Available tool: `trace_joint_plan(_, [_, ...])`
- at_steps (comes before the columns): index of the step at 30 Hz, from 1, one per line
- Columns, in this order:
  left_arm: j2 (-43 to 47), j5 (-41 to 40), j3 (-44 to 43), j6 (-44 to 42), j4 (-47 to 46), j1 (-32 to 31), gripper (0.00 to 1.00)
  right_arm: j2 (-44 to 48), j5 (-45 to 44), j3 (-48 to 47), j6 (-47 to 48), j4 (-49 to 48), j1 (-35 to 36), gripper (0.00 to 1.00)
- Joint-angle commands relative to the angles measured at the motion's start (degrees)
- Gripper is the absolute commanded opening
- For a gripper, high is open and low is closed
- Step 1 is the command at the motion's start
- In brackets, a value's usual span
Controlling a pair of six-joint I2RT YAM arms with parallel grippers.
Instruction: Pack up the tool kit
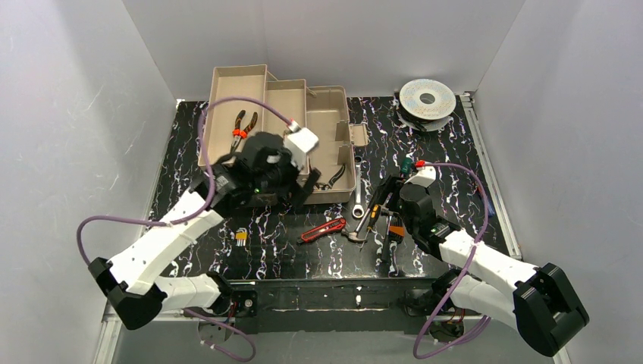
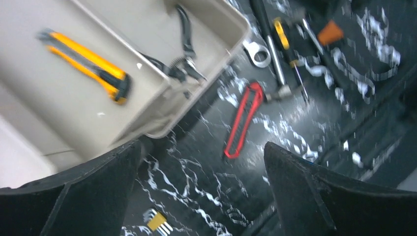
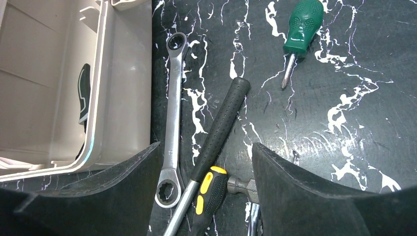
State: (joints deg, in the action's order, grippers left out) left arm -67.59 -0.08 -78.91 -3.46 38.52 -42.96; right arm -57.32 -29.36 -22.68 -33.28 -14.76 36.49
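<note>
Open beige toolbox [image 1: 326, 129] sat at the table's [image 1: 485, 152] rear left. Right gripper [image 3: 205, 147] hung open and empty above a black handle [image 3: 221, 118], wrench [image 3: 172, 113] just beside; closing squarely on 1 tool alone seemed wise. Left gripper [image 2: 202, 145] gaped empty too.

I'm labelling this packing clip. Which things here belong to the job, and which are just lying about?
Belongs to the job: toolbox, red pliers, yellow knife, red knife, wrench, green screwdriver.
Just lying about: silver wire spool.
</note>
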Motion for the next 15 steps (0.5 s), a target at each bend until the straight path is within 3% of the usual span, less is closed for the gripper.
trace_joint_plan(1, [-1.8,-5.1,6.3,-1.3,4.0,-8.3,0.95,-0.4,-0.6,-0.8,-1.1,-2.1,0.0,0.74])
trace_joint_plan(6, [-9.4,-6.5,11.4,0.2,1.2,-15.1,0.96,-0.7,-0.3,-0.9,-1.2,-2.3,-0.1,0.74])
trace_joint_plan(15, [-21.3,-4.6,16.2,2.8,-9.5,-15.3,0.91,0.9,-0.7,-0.1,-1.2,-2.4,0.0,0.74])
